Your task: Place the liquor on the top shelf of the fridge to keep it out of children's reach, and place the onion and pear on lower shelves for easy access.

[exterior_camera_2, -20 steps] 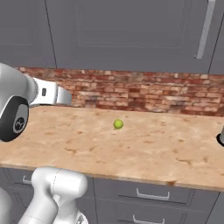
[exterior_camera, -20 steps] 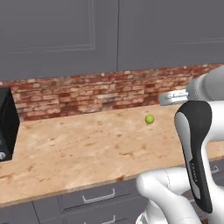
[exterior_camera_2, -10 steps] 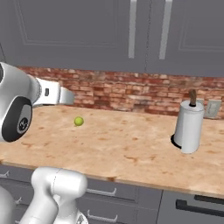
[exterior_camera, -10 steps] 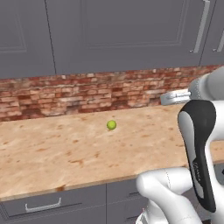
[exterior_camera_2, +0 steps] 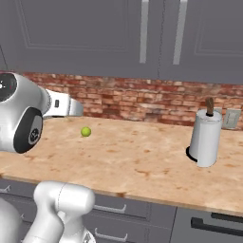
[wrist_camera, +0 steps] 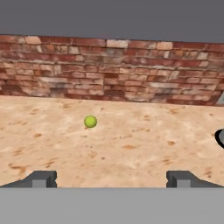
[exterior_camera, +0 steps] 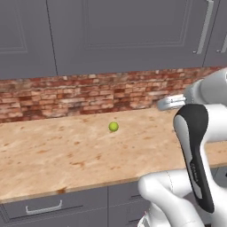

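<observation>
The pear [exterior_camera: 113,127] is a small yellow-green ball lying alone on the speckled tan counter [exterior_camera: 53,155], close to the brick wall. It also lies left of centre in the right base view as the pear [exterior_camera_2: 85,131]. In the hand view the pear [wrist_camera: 90,121] sits ahead and a little left of my gripper [wrist_camera: 113,179]. The gripper is open, its two dark fingertips [wrist_camera: 43,178] far apart with nothing between them, well short of the pear. The liquor, the onion and the fridge are out of view.
A white paper towel roll [exterior_camera_2: 205,142] on a dark stand sits at the counter's right, near a wall outlet [exterior_camera_2: 231,118]. A red brick backsplash [exterior_camera: 88,95] runs behind the counter under grey wall cabinets [exterior_camera: 124,31]. Grey drawers [exterior_camera: 44,208] sit below the front edge.
The whole picture shifted as the base drove right, then settled. A black appliance left the left base view and the paper towel roll came into the right base view. The gripper stayed open.
</observation>
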